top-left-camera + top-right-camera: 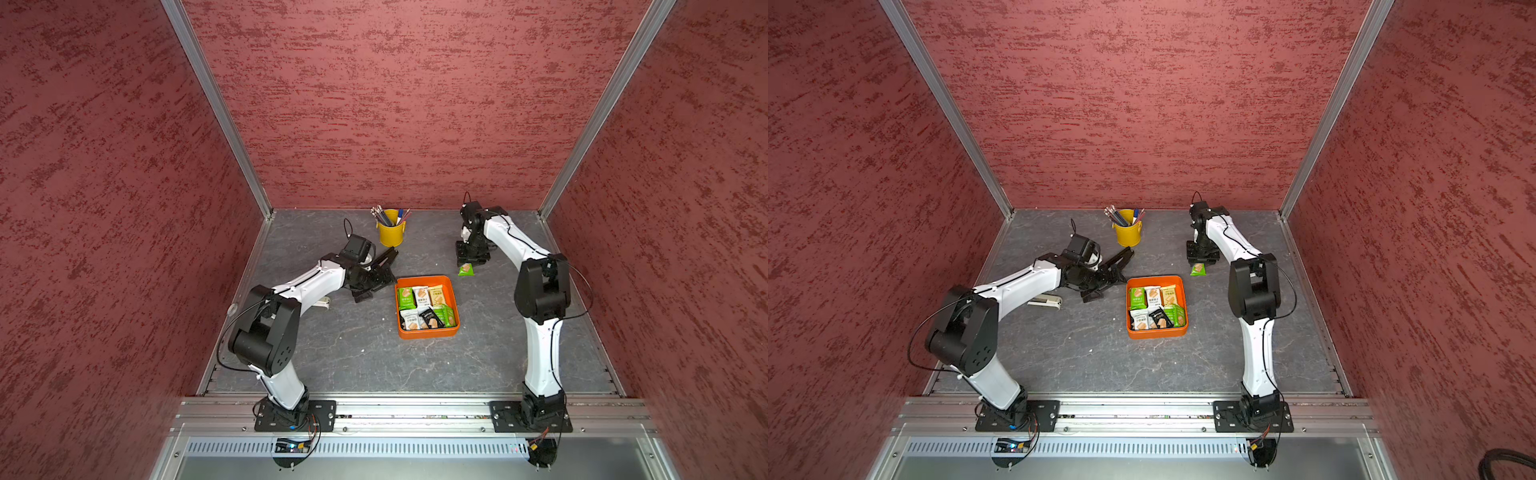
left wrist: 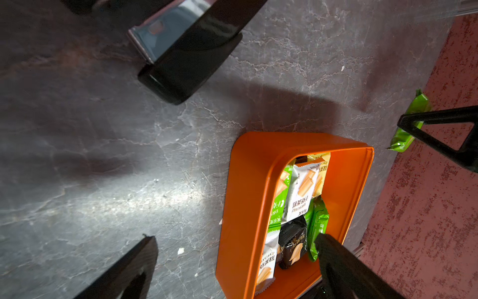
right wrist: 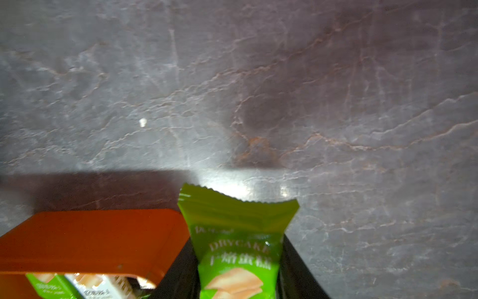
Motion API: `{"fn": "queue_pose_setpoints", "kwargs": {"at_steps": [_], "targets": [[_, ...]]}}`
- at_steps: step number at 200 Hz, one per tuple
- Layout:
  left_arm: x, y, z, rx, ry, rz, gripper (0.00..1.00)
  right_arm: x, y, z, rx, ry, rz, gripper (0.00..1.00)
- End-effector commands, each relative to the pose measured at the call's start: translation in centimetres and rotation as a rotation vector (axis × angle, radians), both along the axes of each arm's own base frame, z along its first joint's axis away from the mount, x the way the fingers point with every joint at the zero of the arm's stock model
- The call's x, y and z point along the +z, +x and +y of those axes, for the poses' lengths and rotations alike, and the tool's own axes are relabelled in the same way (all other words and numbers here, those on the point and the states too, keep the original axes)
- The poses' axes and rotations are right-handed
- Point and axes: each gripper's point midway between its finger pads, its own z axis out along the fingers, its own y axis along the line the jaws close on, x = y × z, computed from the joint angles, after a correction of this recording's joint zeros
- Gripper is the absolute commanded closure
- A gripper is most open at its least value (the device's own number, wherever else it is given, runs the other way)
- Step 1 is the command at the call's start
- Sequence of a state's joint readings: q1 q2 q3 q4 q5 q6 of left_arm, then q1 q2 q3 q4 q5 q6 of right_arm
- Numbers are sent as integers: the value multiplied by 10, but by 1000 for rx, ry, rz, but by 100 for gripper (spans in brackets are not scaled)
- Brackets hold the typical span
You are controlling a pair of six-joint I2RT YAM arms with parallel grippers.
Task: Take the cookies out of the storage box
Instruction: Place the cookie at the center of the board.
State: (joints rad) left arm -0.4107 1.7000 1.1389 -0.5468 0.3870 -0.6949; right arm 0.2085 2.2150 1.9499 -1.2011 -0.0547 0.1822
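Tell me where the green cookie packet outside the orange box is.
In a top view the green packet is pinched in the right claw, just past the storage box's far right corner, on the robot's right side.

**Finishes on your bench**
Your table looks like satiny grey stone, veined and faintly rough; the walls are coarse, matt red. The storage box is smooth, glossy orange; the cookies wear shiny crinkled film, as does the green packet. The stapler shows mirror-bright metal beside glossy black plastic.
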Motion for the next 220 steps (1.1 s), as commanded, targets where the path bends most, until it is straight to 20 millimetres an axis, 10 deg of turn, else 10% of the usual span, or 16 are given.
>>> {"fn": "queue_pose_setpoints", "kwargs": {"at_steps": [1,128,220], "targets": [[4,7,0,25,16,-15,1,-6,7,-14,14,-37,5,58],[7,9,11,77,63,-25,0,-46,21,-26,-18,-12,33,50],[8,2,9,82,29,-35,0,8,-7,-19,-35,65,-25,38]]}}
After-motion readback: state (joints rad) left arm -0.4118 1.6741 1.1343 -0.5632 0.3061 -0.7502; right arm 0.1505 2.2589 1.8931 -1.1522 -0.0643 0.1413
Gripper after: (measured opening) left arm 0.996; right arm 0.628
